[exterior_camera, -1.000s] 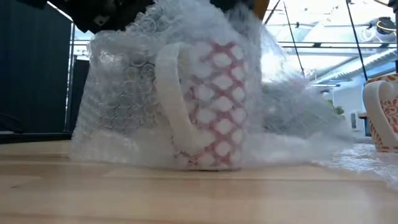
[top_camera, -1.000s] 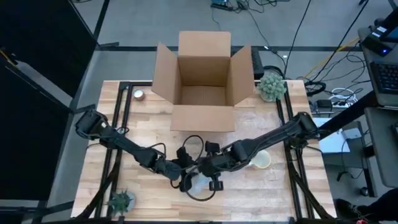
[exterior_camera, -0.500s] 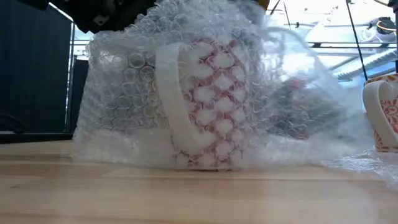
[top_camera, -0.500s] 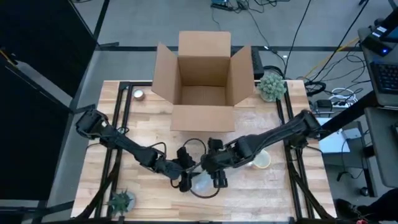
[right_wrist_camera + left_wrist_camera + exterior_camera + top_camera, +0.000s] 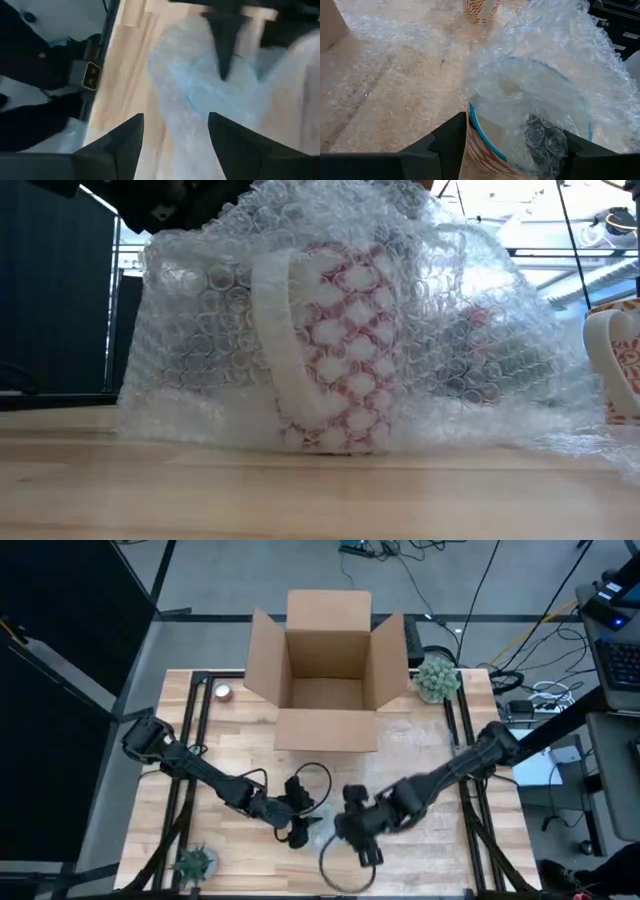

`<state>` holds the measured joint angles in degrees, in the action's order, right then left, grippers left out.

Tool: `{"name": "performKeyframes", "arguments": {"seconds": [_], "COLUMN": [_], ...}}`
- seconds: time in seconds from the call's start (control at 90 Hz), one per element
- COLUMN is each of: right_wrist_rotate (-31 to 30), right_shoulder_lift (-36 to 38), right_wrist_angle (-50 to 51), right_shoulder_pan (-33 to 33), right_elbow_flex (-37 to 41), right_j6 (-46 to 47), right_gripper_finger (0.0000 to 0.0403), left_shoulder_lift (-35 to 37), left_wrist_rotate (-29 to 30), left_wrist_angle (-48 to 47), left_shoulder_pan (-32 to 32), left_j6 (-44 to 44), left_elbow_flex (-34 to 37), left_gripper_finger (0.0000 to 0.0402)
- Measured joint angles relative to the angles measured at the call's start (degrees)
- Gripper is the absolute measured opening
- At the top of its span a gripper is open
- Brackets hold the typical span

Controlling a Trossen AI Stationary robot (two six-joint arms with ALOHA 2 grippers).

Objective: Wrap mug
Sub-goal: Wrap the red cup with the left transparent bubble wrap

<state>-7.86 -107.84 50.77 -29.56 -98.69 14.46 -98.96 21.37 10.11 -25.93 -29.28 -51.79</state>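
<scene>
A white mug (image 5: 340, 350) with a red pattern and a blue inner rim (image 5: 485, 150) stands upright on the wooden table, near its front edge. Clear bubble wrap (image 5: 470, 330) lies over its top and hangs down both sides. My left gripper (image 5: 297, 828) reaches in from the left and is shut on the mug. My right gripper (image 5: 362, 840) is just right of the mug, with its fingers open and empty. My left gripper has the mug's wall (image 5: 472, 137) between its two fingers, one on each opposite side just below the rim. The fingers slant down from the table's left. The mug stands upright with its base on the table. My right gripper has nothing between its two fingers, and the bubble wrap lies beyond them. The wrap lies over the mug.
A second patterned mug (image 5: 615, 365) stands to the right on more wrap spread over the table. An open cardboard box (image 5: 325, 670) stands at the far middle. Small plants (image 5: 437, 678) (image 5: 195, 862) sit at the far right and near left. A black cable loop (image 5: 340, 870) lies by the front edge.
My right gripper has gone toward the table's near edge and a little to the right, leaving the wrap at the mug. The sheet has come down over the mug's right side, where it hung loose and farther off before. The mug has stayed put.
</scene>
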Motion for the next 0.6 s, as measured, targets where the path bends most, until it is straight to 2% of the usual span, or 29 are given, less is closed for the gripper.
{"name": "performKeyframes", "arguments": {"seconds": [0.067, 0.167, 0.4, 0.6], "right_wrist_rotate": [-2.51, -2.89, 1.23, 1.43], "right_shoulder_lift": [-2.4, -6.29, -14.07, -15.56], "right_wrist_angle": [-2.07, -4.54, -3.01, -4.34], "right_shoulder_pan": [0.1, 1.53, 4.07, 4.02], "right_elbow_flex": [0.02, 0.02, -0.24, -0.23], "right_j6": [-3.3, -6.52, -6.42, -6.49], "right_gripper_finger": [0.0206, 0.0206, 0.0205, 0.0205], "left_shoulder_lift": [0.0, 0.0, -0.03, 0.84], "left_wrist_rotate": [-0.08, -0.11, -0.15, -0.15], "left_wrist_angle": [0.07, 0.1, 0.34, -0.14], "left_shoulder_pan": [0.0, 0.0, 0.04, 0.04], "left_j6": [0.0, -0.02, -0.21, -0.16], "left_elbow_flex": [0.02, 0.02, -0.02, 0.04], "left_gripper_finger": [0.018, 0.018, 0.018, 0.018]}}
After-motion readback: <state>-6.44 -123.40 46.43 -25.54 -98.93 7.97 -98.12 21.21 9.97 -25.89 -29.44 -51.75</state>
